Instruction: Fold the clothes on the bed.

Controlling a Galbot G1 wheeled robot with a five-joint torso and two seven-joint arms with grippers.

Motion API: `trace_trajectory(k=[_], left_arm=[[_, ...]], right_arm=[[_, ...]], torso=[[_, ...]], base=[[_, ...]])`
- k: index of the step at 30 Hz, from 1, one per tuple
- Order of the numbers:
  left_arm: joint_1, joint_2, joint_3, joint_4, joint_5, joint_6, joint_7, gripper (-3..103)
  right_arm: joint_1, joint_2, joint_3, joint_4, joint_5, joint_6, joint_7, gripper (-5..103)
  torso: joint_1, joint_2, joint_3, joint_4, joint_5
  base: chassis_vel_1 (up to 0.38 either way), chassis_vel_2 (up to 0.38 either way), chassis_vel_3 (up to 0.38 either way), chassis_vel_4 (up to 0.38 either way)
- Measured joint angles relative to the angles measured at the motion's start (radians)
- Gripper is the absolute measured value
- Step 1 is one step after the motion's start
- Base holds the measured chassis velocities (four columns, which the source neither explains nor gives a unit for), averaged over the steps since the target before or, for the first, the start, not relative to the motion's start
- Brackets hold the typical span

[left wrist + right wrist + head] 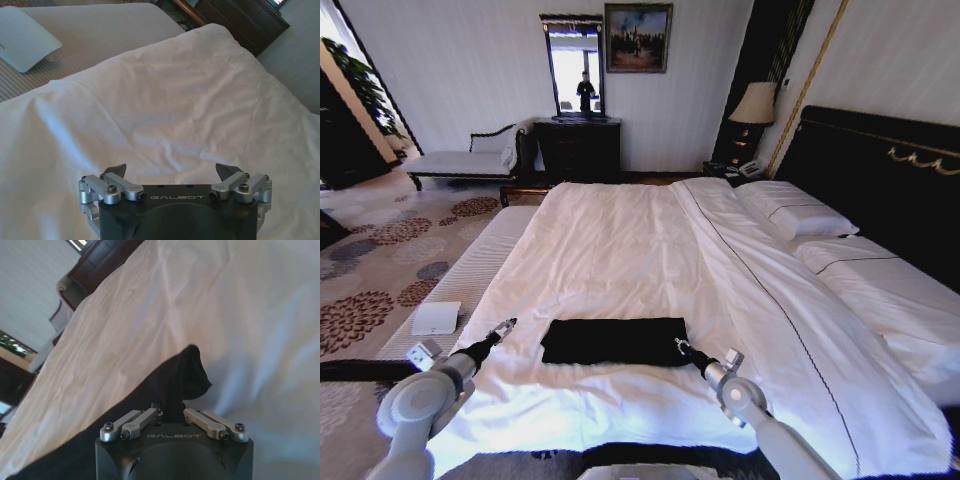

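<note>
Black cloth lies folded flat on the bed, near its foot. The right gripper is pinched on the cloth's right corner; the left gripper hovers spread wide over bare sheet just left of it.

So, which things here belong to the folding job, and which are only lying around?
Job:
- black garment on the bed
- right end effector, shut on the garment's edge
- left end effector, open over the sheet, beside the garment

Lying about:
- white flat device on the bench
- pillows
- lamp
- chaise
</note>
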Motion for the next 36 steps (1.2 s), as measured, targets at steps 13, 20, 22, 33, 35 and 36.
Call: trace_trajectory(k=[13, 20, 22, 33, 35, 36], left_arm=[[-0.029, 0.018, -0.054, 0.032, -0.026, 0.000, -0.005, 100], [-0.093, 0.060, -0.156, 0.060, -0.019, -0.010, -0.001, 100], [-0.106, 0.083, -0.187, 0.113, 0.080, -0.021, 0.018, 100], [-0.050, 0.121, -0.218, 0.219, 0.203, -0.023, 0.090, 100], [-0.039, 0.131, -0.247, 0.230, 0.203, -0.023, 0.090, 100], [-0.039, 0.131, -0.247, 0.230, 0.203, -0.023, 0.090, 100]], right_arm=[[0.008, -0.191, 0.079, 0.065, 0.046, -0.069, 0.187, 5], [0.009, -0.114, 0.028, 0.182, 0.006, -0.013, 0.157, 5], [0.015, -0.091, -0.009, 0.210, -0.032, 0.008, 0.086, 5], [0.114, -0.013, -0.220, 0.122, -0.184, 0.072, -0.140, 5], [0.163, 0.000, -0.288, 0.088, -0.193, 0.072, -0.150, 5], [0.163, 0.000, -0.288, 0.088, -0.193, 0.072, -0.150, 5]], torso=[[0.000, 0.000, 0.000, -0.0002, -0.0003], [0.000, 0.000, 0.000, -0.0004, -0.0002], [0.000, 0.000, 0.000, -0.0003, -0.0003], [0.000, 0.000, 0.000, -0.0006, -0.0006], [0.000, 0.000, 0.000, 0.0000, -0.0002], [0.000, 0.000, 0.000, 0.0000, -0.0002]], base=[[0.000, 0.000, 0.000, 0.000], [0.000, 0.000, 0.000, 0.000], [0.000, 0.000, 0.000, 0.000], [0.000, 0.000, 0.000, 0.000], [0.000, 0.000, 0.000, 0.000], [0.000, 0.000, 0.000, 0.000]])
